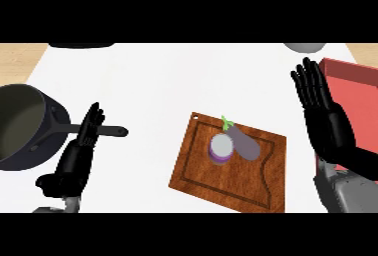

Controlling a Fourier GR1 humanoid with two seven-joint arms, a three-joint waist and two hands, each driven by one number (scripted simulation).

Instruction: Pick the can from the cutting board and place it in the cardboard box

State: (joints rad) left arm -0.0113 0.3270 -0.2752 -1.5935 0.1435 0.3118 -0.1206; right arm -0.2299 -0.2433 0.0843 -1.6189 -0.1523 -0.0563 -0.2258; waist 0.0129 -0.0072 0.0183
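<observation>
Can (221, 148) upright on cutting board (214, 187), eggplant (246, 145) just beside it. Left hand (87, 134) and right hand (319, 102) both released, fingers straight. Likely light, rigid, slick-walled: grasp round sidewall, opposite the eggplant.

This is a kitchen. A white tabletop (162, 80) carries cookware and food. Just left of the left hand (74, 165) stands a dark saucepan (22, 125), its handle passing behind that hand's fingers. Between the left hand and the right hand (325, 107) lies a wooden cutting board (244, 187) with a groove round its edge. On it an aubergine (247, 146) with a green stalk lies just beside a can (221, 147). Pale wood (18, 55) shows past the tabletop's far corners.
</observation>
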